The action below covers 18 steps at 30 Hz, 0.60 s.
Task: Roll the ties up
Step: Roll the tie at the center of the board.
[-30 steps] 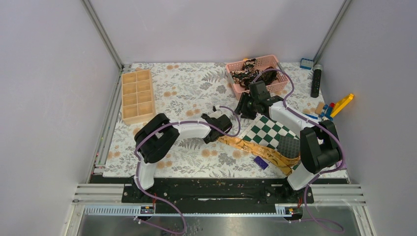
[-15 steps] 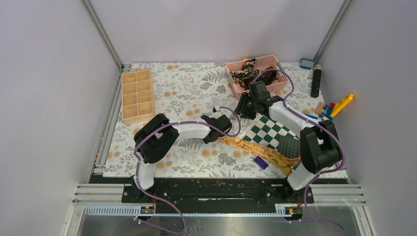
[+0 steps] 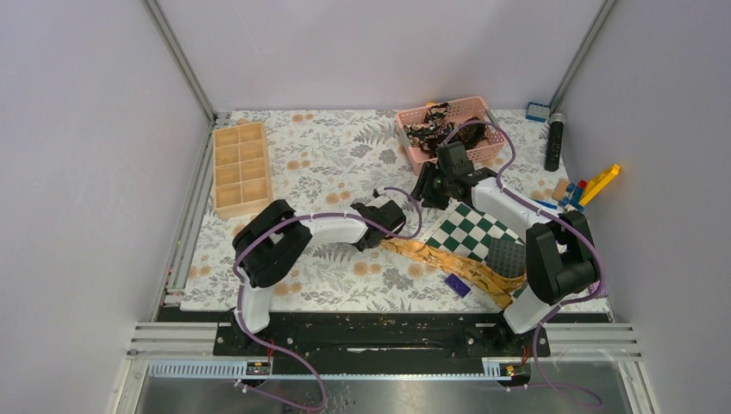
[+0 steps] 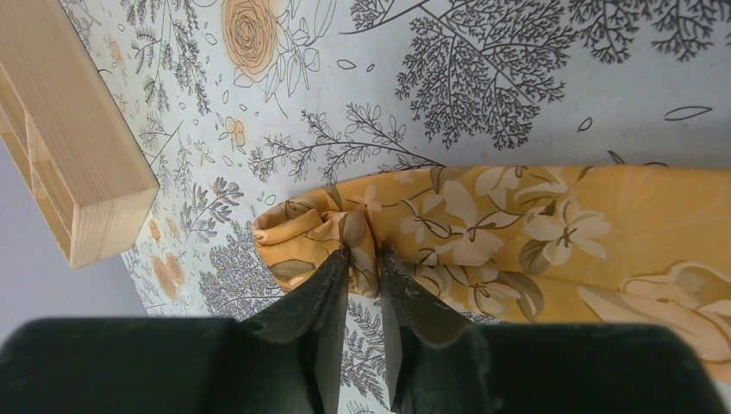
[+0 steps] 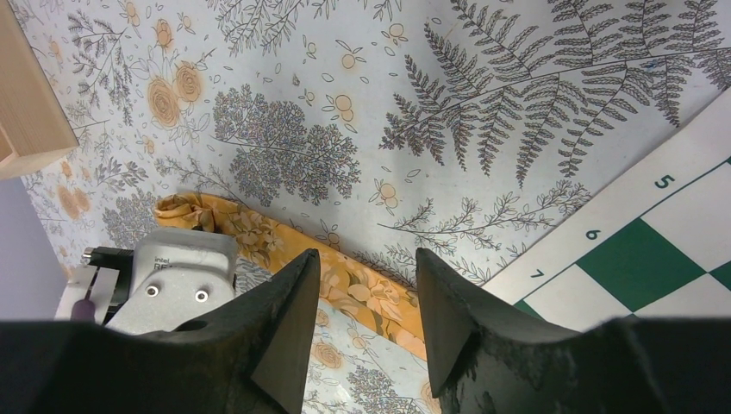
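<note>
A shiny golden tie (image 3: 448, 263) with a floral print lies across the mat, from on top of the checkered board to the middle. Its left end is bunched into a small roll (image 4: 302, 228). My left gripper (image 4: 364, 254) is shut on a fold of that bunched end, low over the mat (image 3: 377, 240). My right gripper (image 5: 366, 252) hangs open above the mat (image 3: 424, 191), nothing between its fingers; the golden tie (image 5: 345, 276) runs below it. Dark ties (image 3: 435, 125) with light prints lie heaped in the pink basket (image 3: 402, 117).
A green-and-white checkered board (image 3: 470, 228) lies partly under the tie, with a dark studded plate (image 3: 507, 254) on it. A purple block (image 3: 458, 285) lies near the front. A wooden compartment tray (image 3: 242, 168) stands at the left; toy bricks (image 3: 595, 185) and a black stick (image 3: 554, 142) at the right.
My left gripper has shifted slightly back and left at the tie's bunched end. The right arm has not moved.
</note>
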Tool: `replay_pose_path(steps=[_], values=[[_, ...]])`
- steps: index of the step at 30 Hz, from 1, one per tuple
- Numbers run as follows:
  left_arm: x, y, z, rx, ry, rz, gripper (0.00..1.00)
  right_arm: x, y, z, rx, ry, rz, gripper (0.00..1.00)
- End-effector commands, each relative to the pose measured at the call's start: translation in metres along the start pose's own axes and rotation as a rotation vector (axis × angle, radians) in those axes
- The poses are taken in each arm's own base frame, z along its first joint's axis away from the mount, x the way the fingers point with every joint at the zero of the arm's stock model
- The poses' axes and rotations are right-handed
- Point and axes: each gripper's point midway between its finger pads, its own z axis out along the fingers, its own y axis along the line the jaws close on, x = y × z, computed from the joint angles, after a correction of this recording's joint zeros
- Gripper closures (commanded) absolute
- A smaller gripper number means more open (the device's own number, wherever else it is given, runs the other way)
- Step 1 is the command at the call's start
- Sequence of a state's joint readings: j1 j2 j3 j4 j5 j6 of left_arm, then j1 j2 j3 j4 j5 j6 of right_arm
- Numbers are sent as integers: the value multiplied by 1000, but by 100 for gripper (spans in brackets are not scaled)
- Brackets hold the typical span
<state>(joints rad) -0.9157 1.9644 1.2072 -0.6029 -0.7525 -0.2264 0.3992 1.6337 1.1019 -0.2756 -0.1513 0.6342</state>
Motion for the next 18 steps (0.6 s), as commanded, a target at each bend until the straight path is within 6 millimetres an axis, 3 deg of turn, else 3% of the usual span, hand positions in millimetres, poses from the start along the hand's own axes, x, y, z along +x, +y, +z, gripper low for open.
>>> replay_pose_path(steps=[1, 10, 18], values=[[-14, 2, -9, 49, -41, -84, 77, -4, 7, -1, -28, -11, -2, 48], [-19, 11, -10, 65, -49, -141, 80, -4, 7, -3, -32, -13, -5, 48], [-30, 22, -20, 79, -77, -181, 67, -8, 11, -6, -42, -23, -13, 47]])
